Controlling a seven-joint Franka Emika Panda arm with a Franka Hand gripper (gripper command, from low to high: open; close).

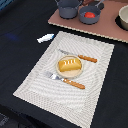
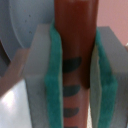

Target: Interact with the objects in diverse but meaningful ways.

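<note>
In the wrist view my gripper (image 2: pixel 75 75) is shut on the brown sausage (image 2: pixel 75 35), held upright between the green pads (image 2: pixel 54 85). The gripper does not show in the exterior view. There, the golden-yellow bread loaf (image 1: pixel 69 64) lies on the round beige plate (image 1: pixel 59 70) in the middle of the striped placemat (image 1: pixel 40 75). The red tomato (image 1: pixel 89 15) sits in the blue-grey frying pan (image 1: pixel 83 18). The blue-grey pot (image 1: pixel 67 8) stands to the pan's left in the exterior view. The small white-blue piece (image 1: pixel 45 37) lies on the dark table beyond the mat's far left corner.
A wooden-handled knife (image 1: pixel 82 57) and fork (image 1: pixel 67 80) flank the plate. The pot and pan stand on a pinkish board (image 1: pixel 102 29) at the back. A white bowl (image 1: pixel 123 18) is at the exterior view's right edge. A grey round surface (image 2: pixel 12 30) shows beside the gripper.
</note>
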